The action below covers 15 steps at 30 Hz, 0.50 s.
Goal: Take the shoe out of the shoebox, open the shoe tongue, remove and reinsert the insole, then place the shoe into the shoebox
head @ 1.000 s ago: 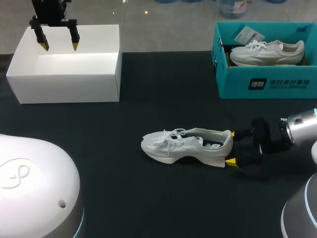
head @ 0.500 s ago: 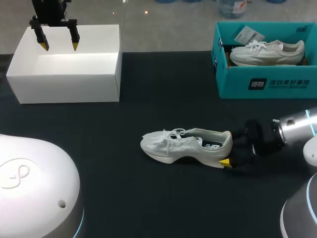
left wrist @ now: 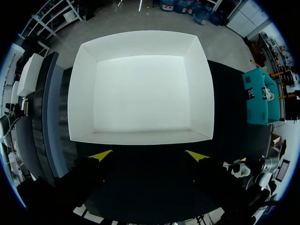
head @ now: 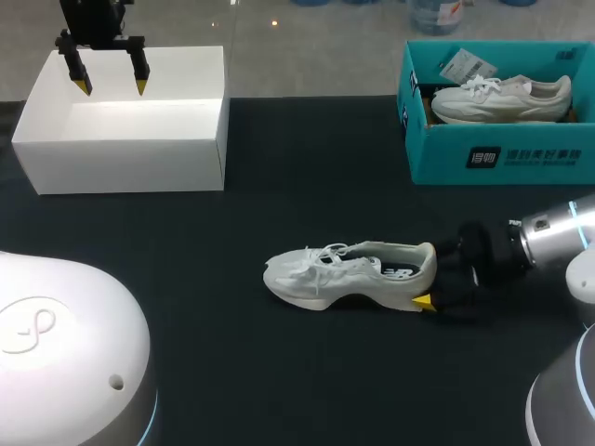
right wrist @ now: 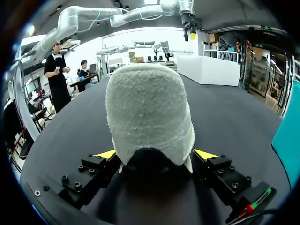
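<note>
Not yet gripping the heel of a white shoe (head: 349, 274), the right gripper (right wrist: 153, 154) is open around it with one yellow tip on each side. The shoe stands on its sole near the middle of the black table (head: 232, 390), outside both boxes, its toe pointing toward the left arm's side. At the far left corner, the left gripper (head: 112, 88) hangs above the open white shoebox (head: 121, 167), its fingers spread wide and touching nothing. A teal box (head: 493, 158) at the far right holds a second white shoe (head: 502, 98), well apart from the one on the table.
</note>
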Available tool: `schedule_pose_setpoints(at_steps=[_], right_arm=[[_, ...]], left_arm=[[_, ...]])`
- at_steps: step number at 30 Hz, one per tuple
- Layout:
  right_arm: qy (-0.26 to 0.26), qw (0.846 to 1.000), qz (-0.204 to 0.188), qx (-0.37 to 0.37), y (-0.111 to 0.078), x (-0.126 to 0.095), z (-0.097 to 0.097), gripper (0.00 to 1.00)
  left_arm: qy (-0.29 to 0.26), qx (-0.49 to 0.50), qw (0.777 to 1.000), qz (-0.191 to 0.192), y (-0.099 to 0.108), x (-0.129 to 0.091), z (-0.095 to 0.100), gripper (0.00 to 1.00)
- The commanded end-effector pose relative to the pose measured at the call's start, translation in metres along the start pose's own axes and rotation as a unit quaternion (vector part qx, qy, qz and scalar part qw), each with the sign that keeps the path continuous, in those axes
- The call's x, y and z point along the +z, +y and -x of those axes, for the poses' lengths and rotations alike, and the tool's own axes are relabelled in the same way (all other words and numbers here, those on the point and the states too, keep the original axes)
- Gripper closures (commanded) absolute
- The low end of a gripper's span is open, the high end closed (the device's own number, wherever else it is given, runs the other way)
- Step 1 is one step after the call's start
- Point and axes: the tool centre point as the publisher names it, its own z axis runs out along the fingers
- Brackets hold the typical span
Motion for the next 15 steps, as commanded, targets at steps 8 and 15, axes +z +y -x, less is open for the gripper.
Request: schedule_pose_setpoints(at_steps=[8,15], right_arm=[[0.008,1.000,0.013,-0.009,-0.0023,0.0010,0.0071,0.44],[0.009,1.000,0.024,-0.007,-0.0061,0.0040,0.0040,1.00]], left_arm=[[0.000,0.000,1.000,0.000,0.0005,0.0000,-0.0001,0.00],[0.000,0.000,1.000,0.000,0.0005,0.0000,-0.0001,0.00]])
